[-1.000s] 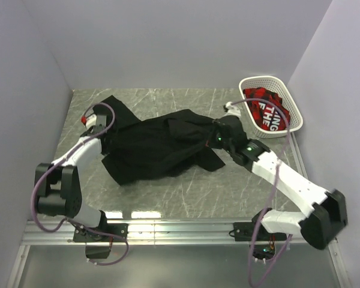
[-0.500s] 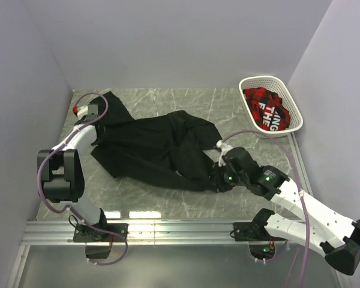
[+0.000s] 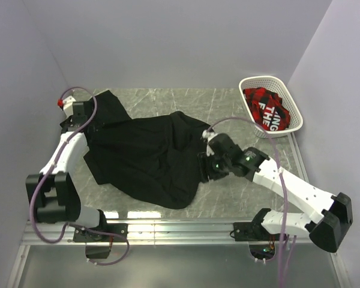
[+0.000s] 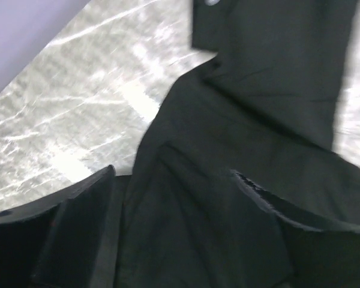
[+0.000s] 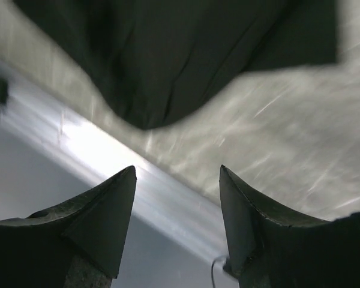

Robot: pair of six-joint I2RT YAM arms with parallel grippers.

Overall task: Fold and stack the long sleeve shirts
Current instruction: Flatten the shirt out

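Note:
One black long sleeve shirt [image 3: 144, 153] lies spread across the marble table top, a sleeve reaching toward the far left corner. My left gripper [image 3: 84, 123] hovers over the shirt's left edge. In the left wrist view it [image 4: 172, 171] is open, with black fabric [image 4: 228, 120] lying loose below and between the fingers [image 4: 78, 210]. My right gripper [image 3: 205, 167] is at the shirt's right edge. In the right wrist view it [image 5: 177, 168] is open and empty, with the shirt's hem [image 5: 168, 54] ahead of the fingertips [image 5: 117, 198].
A white basket [image 3: 259, 78] stands at the back right with a red and black garment [image 3: 265, 108] inside. A metal rail [image 3: 180, 231] runs along the table's near edge. Grey walls close in the left, back and right sides.
Both grippers have opened and let go of the shirt. The left arm moved toward the far left, the right swung nearer. The shirt now lies flatter and wider.

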